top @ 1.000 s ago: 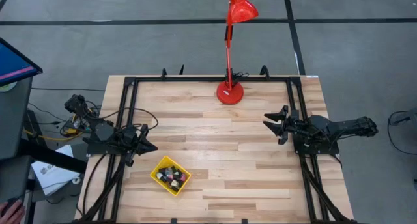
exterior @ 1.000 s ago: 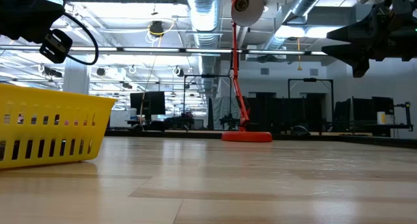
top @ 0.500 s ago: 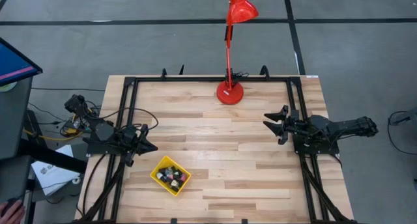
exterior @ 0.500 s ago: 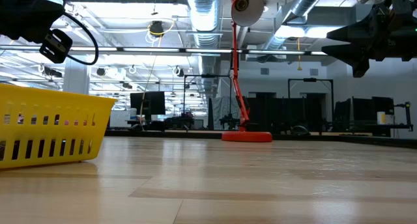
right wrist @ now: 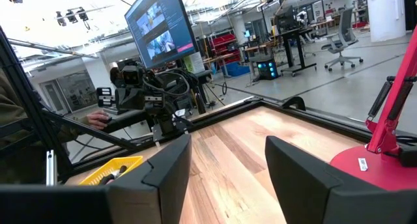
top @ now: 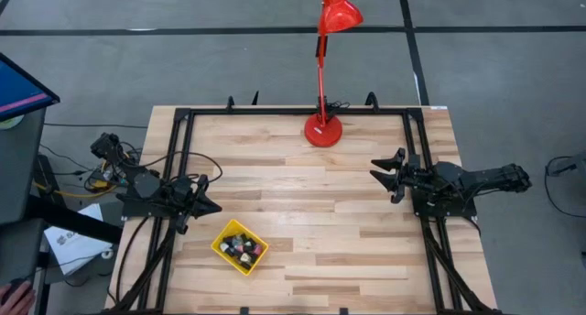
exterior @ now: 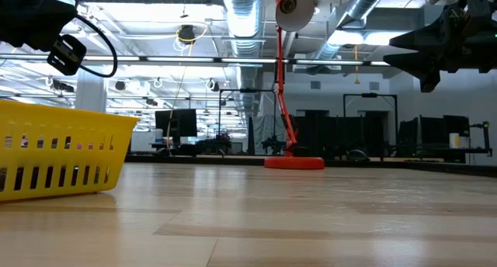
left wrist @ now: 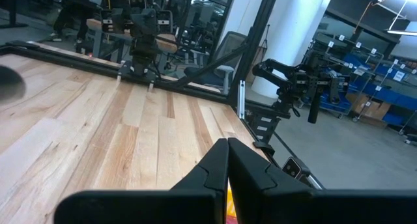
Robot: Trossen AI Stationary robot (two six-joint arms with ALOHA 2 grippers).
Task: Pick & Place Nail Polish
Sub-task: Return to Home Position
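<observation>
Several tiny nail polish bottles (top: 240, 249) in pink, pale and dark colours lie inside a yellow square basket (top: 225, 233) near the table's front left. The basket also shows in the low view (exterior: 58, 154) and the right wrist view (right wrist: 111, 170). My left gripper (top: 215, 207) hovers shut and empty just beyond the basket's far left side; its closed fingertips show in its wrist view (left wrist: 227, 160). My right gripper (top: 380, 175) is open and empty at the table's right side, raised above the wood.
A red desk lamp stands with its round base (top: 322, 130) at the table's far middle, its head (top: 339, 11) past the far edge. A black frame (top: 183, 123) runs along the table's sides. Bare wood (top: 311, 223) lies between the arms.
</observation>
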